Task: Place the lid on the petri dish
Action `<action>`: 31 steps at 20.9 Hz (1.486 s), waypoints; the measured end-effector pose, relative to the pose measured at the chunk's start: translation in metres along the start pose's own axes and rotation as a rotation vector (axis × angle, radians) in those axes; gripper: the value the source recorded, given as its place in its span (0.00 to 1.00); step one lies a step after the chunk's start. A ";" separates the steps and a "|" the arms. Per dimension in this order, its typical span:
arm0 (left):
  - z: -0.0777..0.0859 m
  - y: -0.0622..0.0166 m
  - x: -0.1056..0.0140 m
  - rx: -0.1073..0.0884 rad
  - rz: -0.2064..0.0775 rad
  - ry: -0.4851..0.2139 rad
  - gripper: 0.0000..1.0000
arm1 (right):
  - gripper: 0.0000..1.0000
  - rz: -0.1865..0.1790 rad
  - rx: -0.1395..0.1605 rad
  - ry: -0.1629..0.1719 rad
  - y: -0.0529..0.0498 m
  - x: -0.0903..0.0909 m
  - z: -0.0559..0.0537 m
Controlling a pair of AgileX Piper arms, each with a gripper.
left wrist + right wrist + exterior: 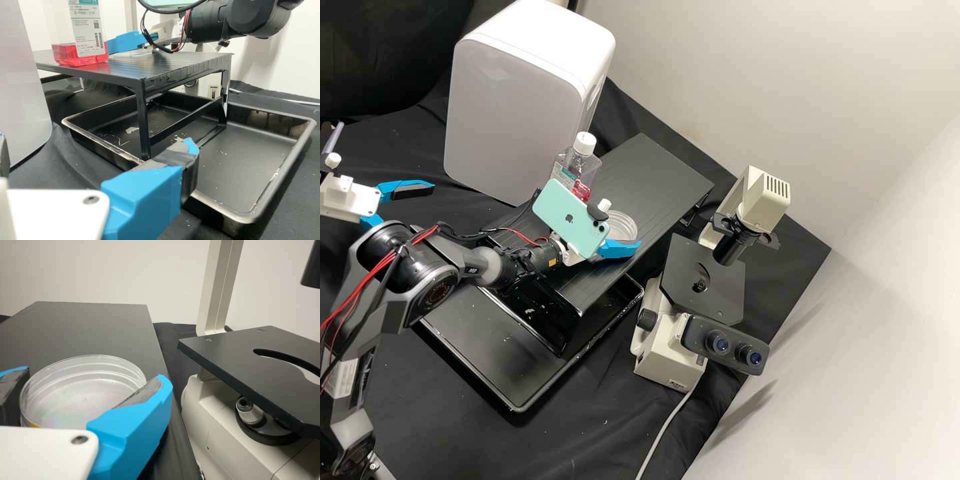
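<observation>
A clear petri dish lid (pixel 80 385) rests over its dish on the raised black platform (pixel 653 180), near the platform's right front edge. My right gripper (pixel 87 387) is shut on the lid, one blue finger pad on each side of its rim. In the high view the right gripper (pixel 620 235) holds the lid (pixel 625 223) behind a mint-green device mounted on the wrist. My left gripper (pixel 403 205) hovers at the bench's far left, open and empty. One of its blue fingers (pixel 150 195) hangs beside the black tray.
A flask of red liquid (pixel 577 170) stands on the platform's back edge, in front of a white box (pixel 520 100). The platform stands in a black tray (pixel 260 165). A white microscope (pixel 713 280) sits close on the right, its black stage (pixel 250 365) near the dish.
</observation>
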 end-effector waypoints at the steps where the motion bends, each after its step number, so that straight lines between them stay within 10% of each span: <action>1: 0.000 0.0000 0.000 0.000 0.000 0.000 1.00 | 1.00 0.000 -0.005 0.000 0.000 0.000 0.000; 31: 0.001 -0.0002 0.000 0.001 -0.001 -0.004 1.00 | 1.00 -0.004 -0.023 -0.013 -0.004 -0.001 0.001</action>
